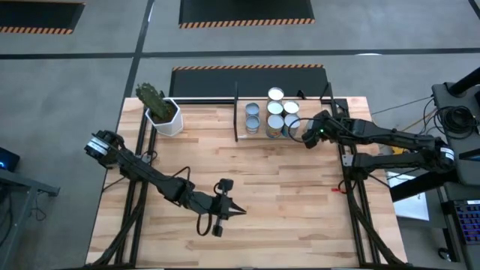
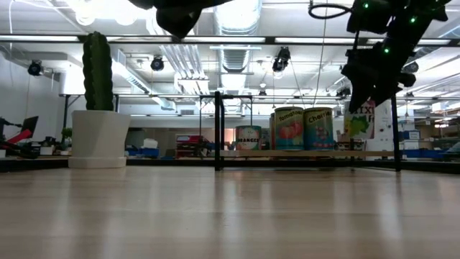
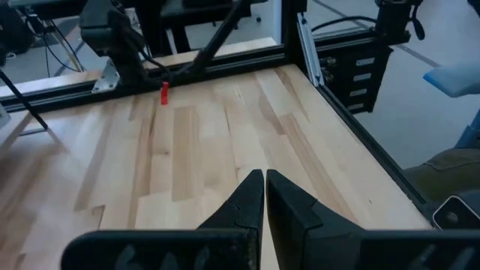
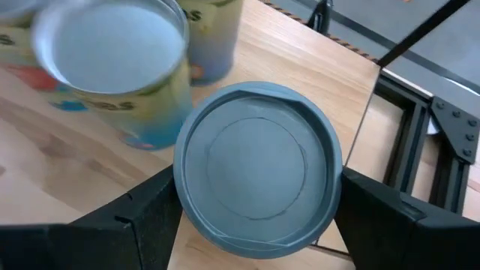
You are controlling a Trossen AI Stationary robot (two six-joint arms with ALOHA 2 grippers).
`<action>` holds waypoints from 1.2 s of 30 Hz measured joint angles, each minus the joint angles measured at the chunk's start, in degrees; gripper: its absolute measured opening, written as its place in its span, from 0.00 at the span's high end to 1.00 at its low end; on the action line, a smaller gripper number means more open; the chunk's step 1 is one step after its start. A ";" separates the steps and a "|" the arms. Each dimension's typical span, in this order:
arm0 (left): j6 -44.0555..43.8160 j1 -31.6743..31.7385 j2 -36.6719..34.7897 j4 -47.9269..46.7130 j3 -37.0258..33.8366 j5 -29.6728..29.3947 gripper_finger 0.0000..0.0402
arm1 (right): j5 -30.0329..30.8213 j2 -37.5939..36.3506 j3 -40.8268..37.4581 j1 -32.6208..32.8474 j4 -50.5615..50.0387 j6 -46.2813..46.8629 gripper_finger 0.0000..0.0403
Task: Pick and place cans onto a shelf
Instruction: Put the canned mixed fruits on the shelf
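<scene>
Right pincer (image 4: 259, 225) clamps a grey-topped can (image 4: 257, 166) at the shelf's (image 1: 315, 139) right edge, beside seven cans (image 1: 273, 116); left pincer (image 1: 238, 212) shut, empty, mid-tabletop (image 1: 285, 195).

Seven cans (image 1: 274, 116) stand upright in a tight cluster on the light-wood shelf (image 1: 247, 139), upper centre of the high view. Another blue-grey-topped can (image 4: 259, 169) sits between the right gripper's (image 1: 309, 133) fingers at the cluster's right edge. Low view shows orange, tomato and cherry labels (image 2: 290, 128).
</scene>
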 joint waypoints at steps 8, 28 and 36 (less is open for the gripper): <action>0.22 0.00 -1.34 -0.06 0.00 -0.06 1.00 | 0.44 -0.05 -4.04 -3.08 3.81 -0.13 0.28; 0.22 0.00 -1.96 -0.06 0.00 -0.06 1.00 | 0.19 -0.09 -4.46 -3.60 6.53 -1.39 0.28; 0.22 0.00 -1.96 -0.06 0.00 -0.06 1.00 | -0.16 -0.09 -4.47 -3.60 6.58 -1.86 0.28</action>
